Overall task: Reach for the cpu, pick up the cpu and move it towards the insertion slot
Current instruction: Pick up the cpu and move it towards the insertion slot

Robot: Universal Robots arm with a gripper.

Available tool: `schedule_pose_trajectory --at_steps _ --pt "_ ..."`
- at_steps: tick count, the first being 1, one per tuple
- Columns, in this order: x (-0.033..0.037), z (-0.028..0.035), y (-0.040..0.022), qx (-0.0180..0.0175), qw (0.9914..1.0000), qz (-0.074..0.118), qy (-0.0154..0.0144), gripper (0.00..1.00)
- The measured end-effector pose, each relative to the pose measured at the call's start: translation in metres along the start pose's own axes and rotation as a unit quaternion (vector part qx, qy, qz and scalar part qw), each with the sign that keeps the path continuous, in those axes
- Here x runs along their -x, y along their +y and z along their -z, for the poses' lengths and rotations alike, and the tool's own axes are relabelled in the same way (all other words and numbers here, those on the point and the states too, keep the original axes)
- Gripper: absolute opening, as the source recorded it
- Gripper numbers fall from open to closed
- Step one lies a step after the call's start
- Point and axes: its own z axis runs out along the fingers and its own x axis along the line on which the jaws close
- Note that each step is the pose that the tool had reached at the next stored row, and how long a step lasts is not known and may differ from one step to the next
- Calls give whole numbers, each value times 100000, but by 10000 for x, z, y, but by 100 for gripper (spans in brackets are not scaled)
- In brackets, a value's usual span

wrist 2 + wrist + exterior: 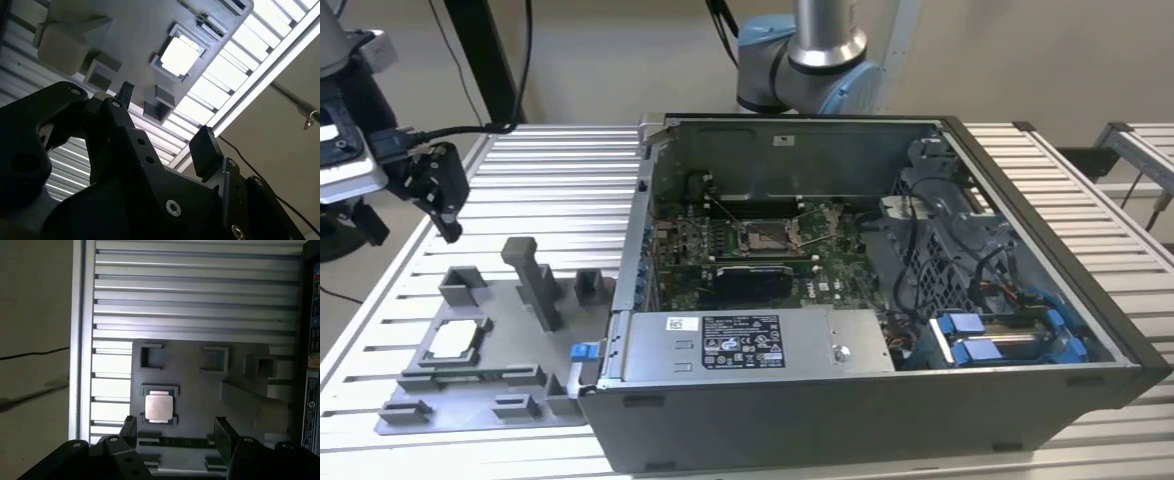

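Observation:
The cpu, a thin silvery square chip, lies flat in a frame on the grey fixture plate at the exterior view's left. My gripper hangs above the slatted table, behind and higher than the plate, well apart from the chip. In both wrist views the cpu lies beyond the fingertips. The gripper is open, with nothing between its black fingers. The insertion slot, a shiny square socket on green board, sits inside the open computer case.
The open computer case fills the middle and the exterior view's right, its label-bearing metal box close to the plate. Grey upright blocks stand on the plate beside the chip. The slatted table's edge runs near the plate.

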Motion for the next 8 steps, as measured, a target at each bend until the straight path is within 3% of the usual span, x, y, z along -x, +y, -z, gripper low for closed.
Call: schedule_pose_trajectory --at_steps 8 --pt "0 -106 -4 -5 100000 -1 8 100"
